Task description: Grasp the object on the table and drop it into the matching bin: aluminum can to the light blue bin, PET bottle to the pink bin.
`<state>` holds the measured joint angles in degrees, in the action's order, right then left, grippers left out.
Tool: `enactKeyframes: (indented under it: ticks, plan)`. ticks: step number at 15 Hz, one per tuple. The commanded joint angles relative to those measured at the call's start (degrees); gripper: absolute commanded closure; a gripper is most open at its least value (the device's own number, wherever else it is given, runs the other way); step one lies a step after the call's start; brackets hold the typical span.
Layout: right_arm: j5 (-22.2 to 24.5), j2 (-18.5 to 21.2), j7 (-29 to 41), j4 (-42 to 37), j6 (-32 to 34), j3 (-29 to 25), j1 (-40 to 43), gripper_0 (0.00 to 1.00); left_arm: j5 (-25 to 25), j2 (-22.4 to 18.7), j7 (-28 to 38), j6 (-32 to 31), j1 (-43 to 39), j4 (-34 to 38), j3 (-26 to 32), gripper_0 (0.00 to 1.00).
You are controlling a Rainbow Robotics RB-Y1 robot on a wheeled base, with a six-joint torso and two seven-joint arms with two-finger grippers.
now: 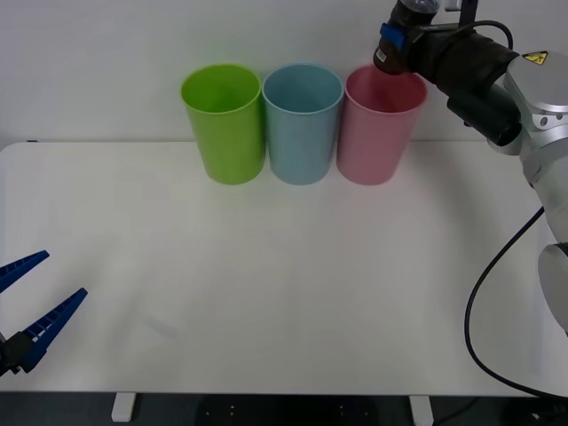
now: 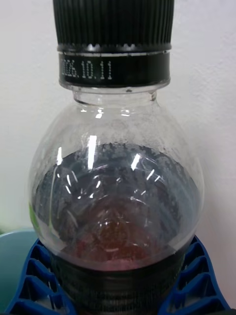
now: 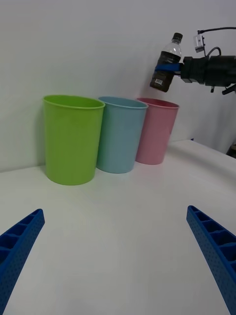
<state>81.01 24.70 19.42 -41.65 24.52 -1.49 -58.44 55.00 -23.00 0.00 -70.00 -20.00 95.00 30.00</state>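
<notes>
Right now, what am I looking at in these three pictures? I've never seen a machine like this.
This is a two-armed robot sorting rubbish. The wide picture is taken from above its arms, looking down at a white table. At the far edge stand three bins: a lime green bin, a light blue bin and a pink bin.

The other two pictures come from cameras on its wrists. The right gripper, a blue two-finger clamp, holds a small PET bottle with a dark label in the air above the pink bin; its own camera sees that bottle very close. The left gripper waits open, well above the table's near left corner.
</notes>
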Motion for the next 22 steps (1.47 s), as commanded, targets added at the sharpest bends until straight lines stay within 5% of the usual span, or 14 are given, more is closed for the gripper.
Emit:
enactKeyframes:
  ticks: [1, 14, 22]
  plan:
    - [-0.2, 0.0, -0.7, 0.0, -0.1, -0.1, 0.0, 0.04, 0.0, 0.0, 0.0, 0.0, 0.0, 0.0, 0.0, 0.0]
    - [-0.3, 0.3, -1.7, 0.0, 0.0, -1.0, 0.2, 0.0, 0.0, 0.0, 0.0, 0.0, 0.0, 0.0, 0.0, 0.0]
    - [-6.0, 1.8, -3.3, -3.3, 4.6, -1.0, 4.0, 0.0, 0.0, 0.0, 0.0, 0.0, 0.0, 0.0, 0.0, 0.0]
